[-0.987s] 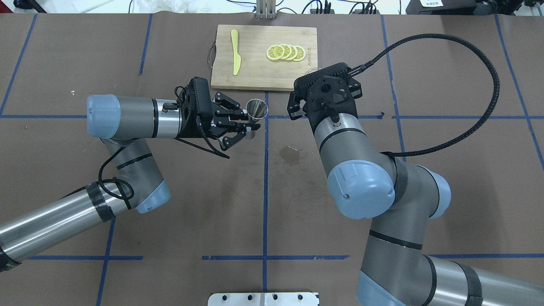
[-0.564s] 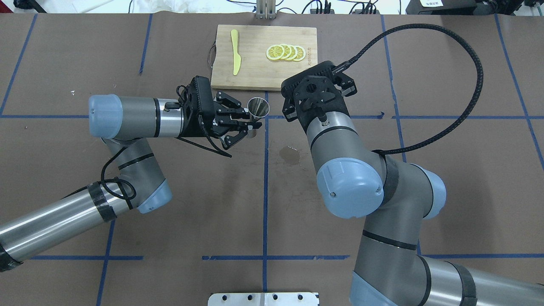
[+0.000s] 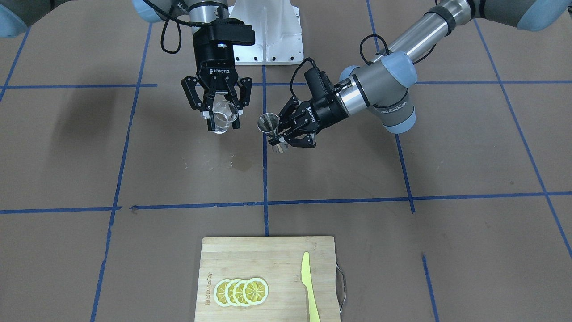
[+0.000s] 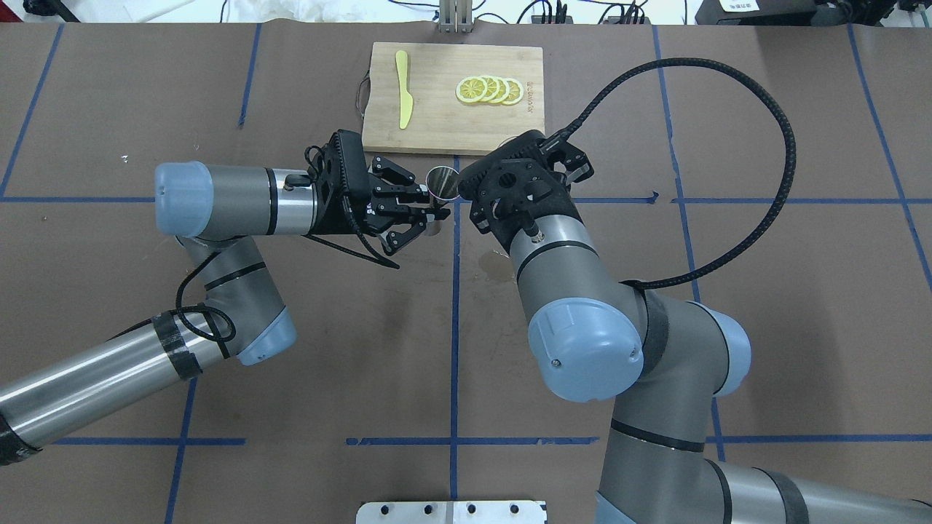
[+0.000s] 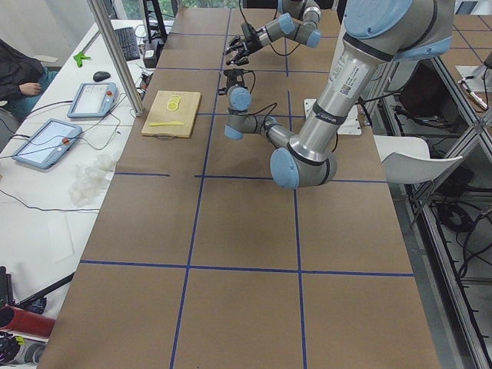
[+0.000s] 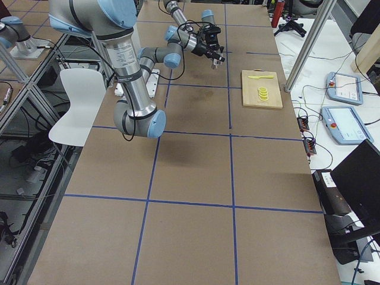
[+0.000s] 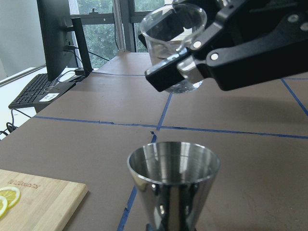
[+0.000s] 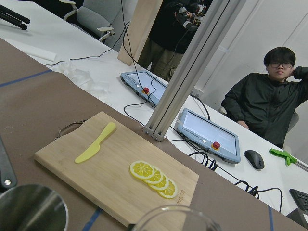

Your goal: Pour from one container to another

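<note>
Well beyond the right gripper (image 3: 222, 125), a bamboo cutting board (image 3: 250, 259) carries four overlapping lemon slices (image 3: 241, 291) and a yellow knife (image 3: 308, 281).

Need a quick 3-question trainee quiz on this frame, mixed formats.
1. True or false: the left gripper holds the glass cup.
2. What lies on the cutting board? A) lemon slices and a yellow knife B) a spoon C) a whole lemon
3. Fill in: the left gripper holds the jigger with its open mouth facing ____.
Key: 1 false, the right gripper holds it; 2 A; 3 up.
</note>
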